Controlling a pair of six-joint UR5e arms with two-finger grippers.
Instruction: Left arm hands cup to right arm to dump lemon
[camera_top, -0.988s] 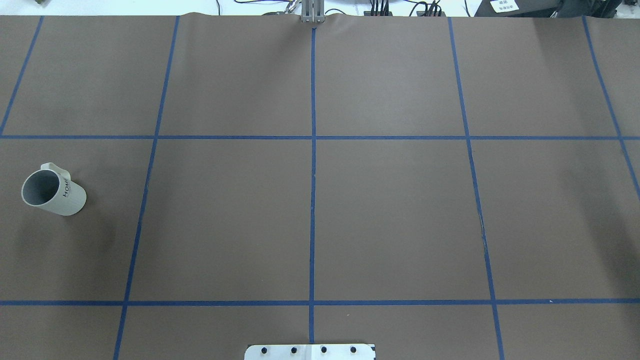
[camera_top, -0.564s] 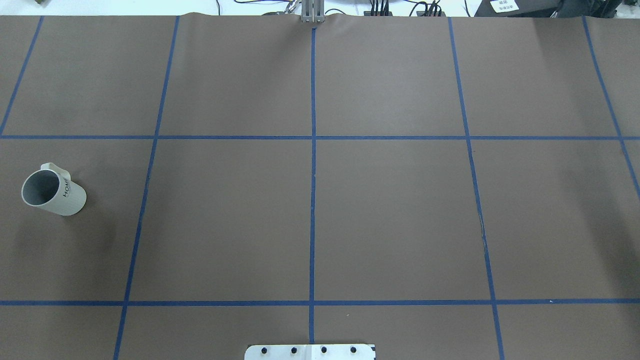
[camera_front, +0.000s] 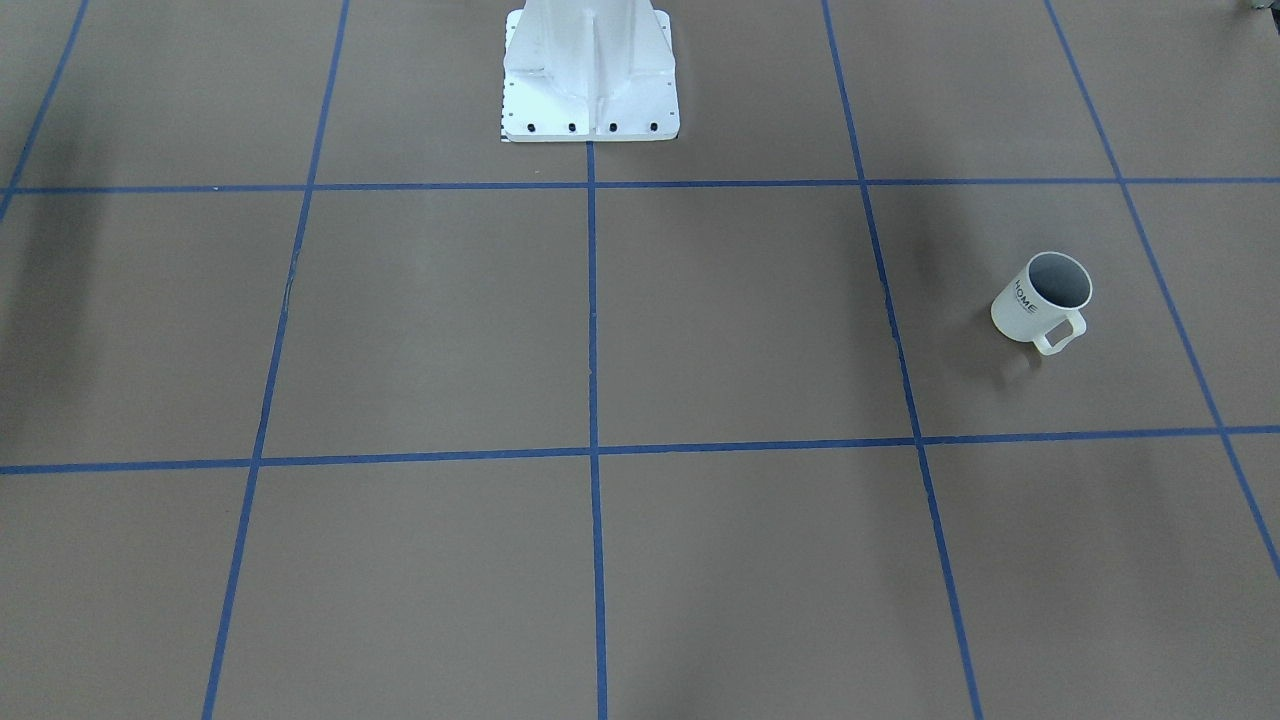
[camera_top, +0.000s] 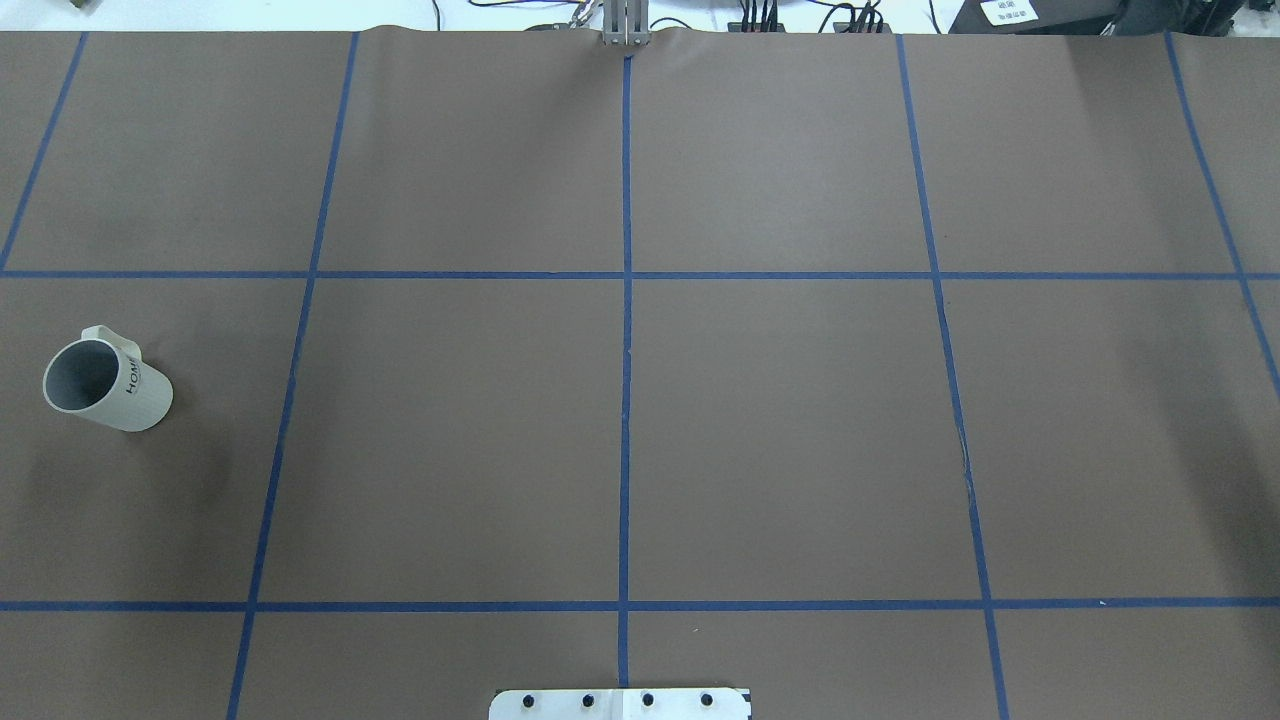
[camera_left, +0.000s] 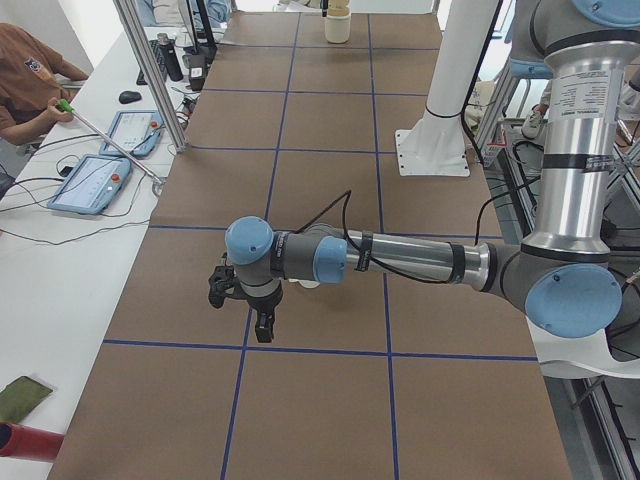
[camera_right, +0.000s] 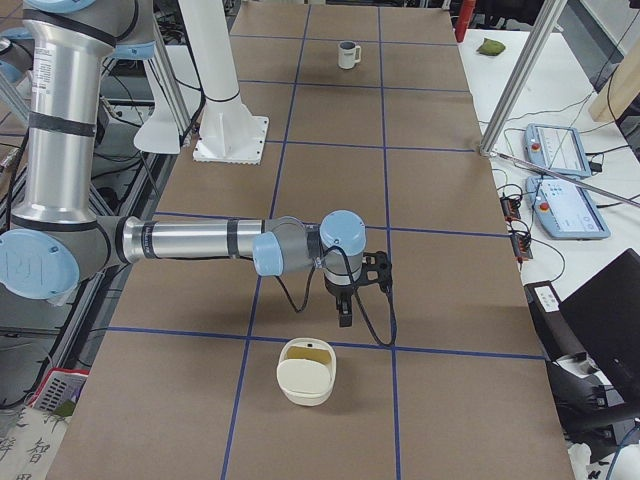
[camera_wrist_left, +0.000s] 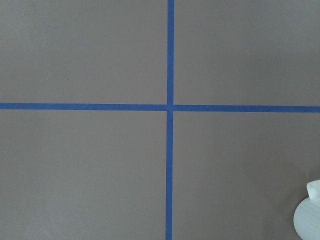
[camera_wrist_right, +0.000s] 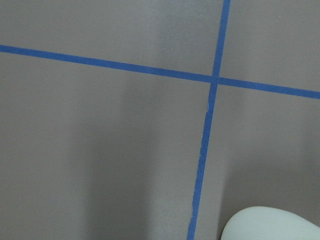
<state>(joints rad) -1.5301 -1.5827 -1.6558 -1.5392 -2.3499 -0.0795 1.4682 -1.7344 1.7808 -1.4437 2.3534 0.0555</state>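
The cream-white cup (camera_top: 105, 385) marked "HOME" stands upright at the table's left side; it also shows in the front-facing view (camera_front: 1040, 298) and far off in the exterior right view (camera_right: 347, 53). Its grey inside looks empty, and no lemon shows. The left gripper (camera_left: 262, 330) hangs fingers down over the table close to the cup, which is mostly hidden behind the wrist (camera_left: 310, 284). The right gripper (camera_right: 345, 315) hangs fingers down at the table's other end. Both grippers show only in the side views, so I cannot tell whether they are open or shut.
A cream container (camera_right: 307, 372) with a yellowish opening sits just in front of the right gripper; it also shows far off in the exterior left view (camera_left: 338, 25). The white robot base (camera_front: 590, 75) stands at mid-table. An operator and tablets (camera_left: 90, 180) are beside the table.
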